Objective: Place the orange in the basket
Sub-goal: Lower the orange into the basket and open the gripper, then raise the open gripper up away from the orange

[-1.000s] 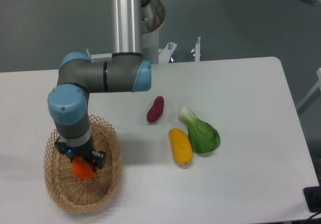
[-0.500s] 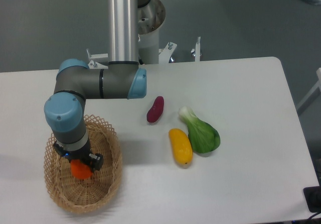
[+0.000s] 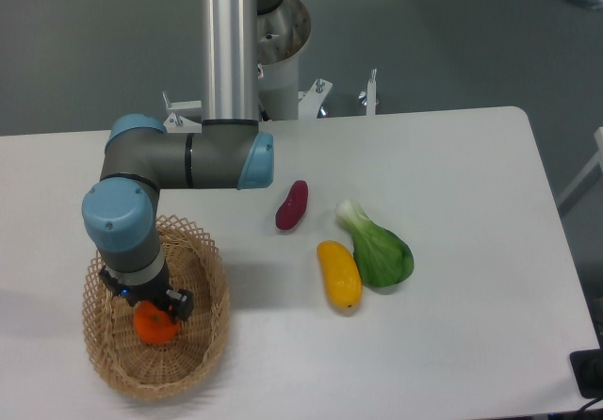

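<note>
The orange [image 3: 155, 327] lies on the floor of the woven wicker basket [image 3: 212, 274] at the table's front left. My gripper [image 3: 151, 309] is down inside the basket, straight above the orange, with its dark fingers [image 3: 181, 303] on either side of the fruit's top. The jaws look parted and the orange sits a little lower than them, resting on the wicker. The wrist hides the fingertips and the orange's upper edge.
A dark red-purple oblong vegetable [image 3: 292, 204] lies mid-table. A yellow elongated fruit [image 3: 338, 274] and a green leafy vegetable [image 3: 377, 249] lie side by side to its right. The arm's base column [image 3: 231, 43] stands at the back.
The gripper lowered the orange into the basket and shifted slightly left. In the last half second the arm barely moved, while the orange dropped a little and shows more fully below the fingers.
</note>
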### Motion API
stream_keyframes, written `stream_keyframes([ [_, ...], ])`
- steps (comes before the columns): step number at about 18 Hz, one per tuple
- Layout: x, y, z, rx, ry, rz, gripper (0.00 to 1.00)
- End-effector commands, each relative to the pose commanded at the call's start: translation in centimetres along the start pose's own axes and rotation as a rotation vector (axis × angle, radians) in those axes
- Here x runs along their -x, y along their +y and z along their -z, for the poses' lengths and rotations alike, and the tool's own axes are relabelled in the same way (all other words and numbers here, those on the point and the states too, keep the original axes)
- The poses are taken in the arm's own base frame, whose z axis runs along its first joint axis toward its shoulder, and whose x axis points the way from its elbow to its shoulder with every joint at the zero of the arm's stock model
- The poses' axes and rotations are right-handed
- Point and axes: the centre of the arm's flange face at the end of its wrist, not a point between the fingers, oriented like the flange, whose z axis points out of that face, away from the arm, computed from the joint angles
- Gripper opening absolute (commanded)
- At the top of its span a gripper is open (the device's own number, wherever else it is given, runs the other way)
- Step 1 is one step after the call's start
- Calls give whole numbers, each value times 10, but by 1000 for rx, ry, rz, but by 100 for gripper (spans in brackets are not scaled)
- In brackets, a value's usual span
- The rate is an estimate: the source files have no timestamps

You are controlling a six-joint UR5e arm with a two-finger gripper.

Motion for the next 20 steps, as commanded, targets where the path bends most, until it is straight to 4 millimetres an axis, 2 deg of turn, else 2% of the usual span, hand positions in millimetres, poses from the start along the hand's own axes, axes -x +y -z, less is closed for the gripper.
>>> stream_keyframes([
  [3,2,-4,13,-23,-10,-1,96],
  [5,2,-6,31,-49,-21,-3,99],
  [7,3,-6,45,-68,-32,-2,100],
  [13,7,-7,72,-106,-53,2,100],
  [20,21,-3,93,-117,-110,8,100],
])
